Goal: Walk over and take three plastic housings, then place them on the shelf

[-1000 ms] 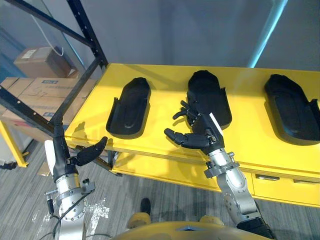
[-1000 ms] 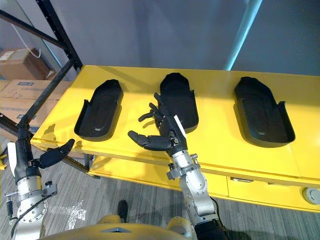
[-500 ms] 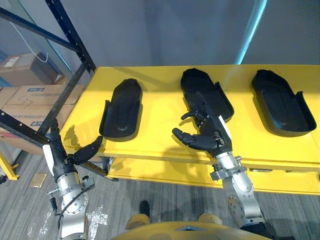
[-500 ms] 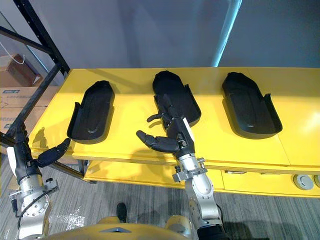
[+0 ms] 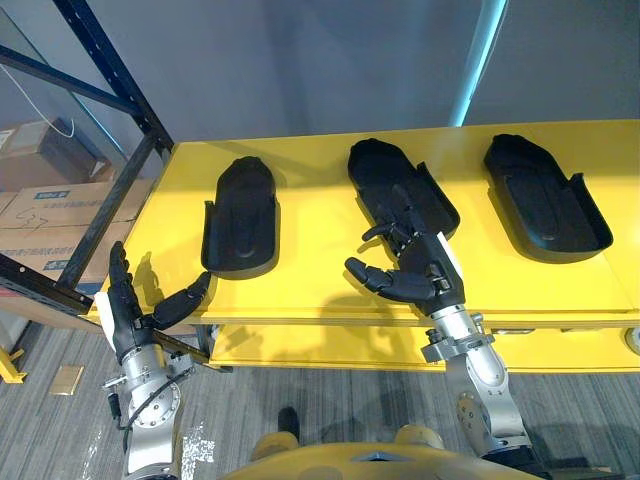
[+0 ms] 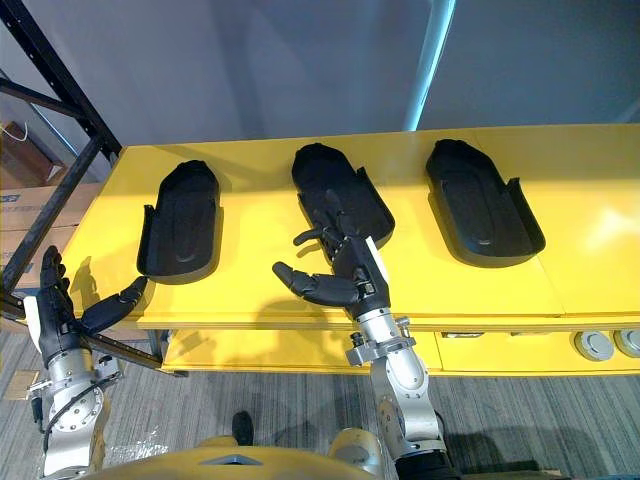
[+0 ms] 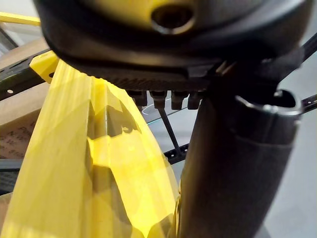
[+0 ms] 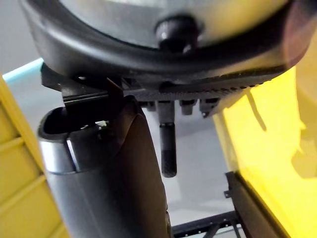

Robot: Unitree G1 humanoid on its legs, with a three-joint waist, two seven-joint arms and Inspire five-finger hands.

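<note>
We stand at the front edge of the long glossy yellow table [image 5: 300, 290]. Three black moulded plastic housings, shallow boat-shaped shells, lie in a row on its top. The left housing [image 5: 240, 215] is near the table's left end, the middle housing [image 5: 400, 190] is about halfway along, and the right housing [image 5: 545, 205] is toward the right end, all well apart.

Our right hand [image 5: 420, 275] hangs over the table's front strip, fingers spread and loosely bent, thumb stuck out sideways, holding nothing. Its fingertips overlap the near end of the middle housing, and we cannot tell whether they touch it. Our left hand [image 5: 133, 322] sits just off the table's front left corner, at about tabletop height. Its fingers are straight, its thumb is out, and it is empty.

The black steel shelf frame [image 5: 110, 60] rises beyond the table's left end, with brown cardboard boxes [image 5: 45, 200] low beside that end.

We judge the walk-up done and the first pick just starting, with no housing taken. Next we need to carry the right hand forward and down onto the middle housing and close on its raised side wall. The shell looks too wide to span and may slide on the slick top. The left hand must move in over the table edge before it can reach the left housing.
</note>
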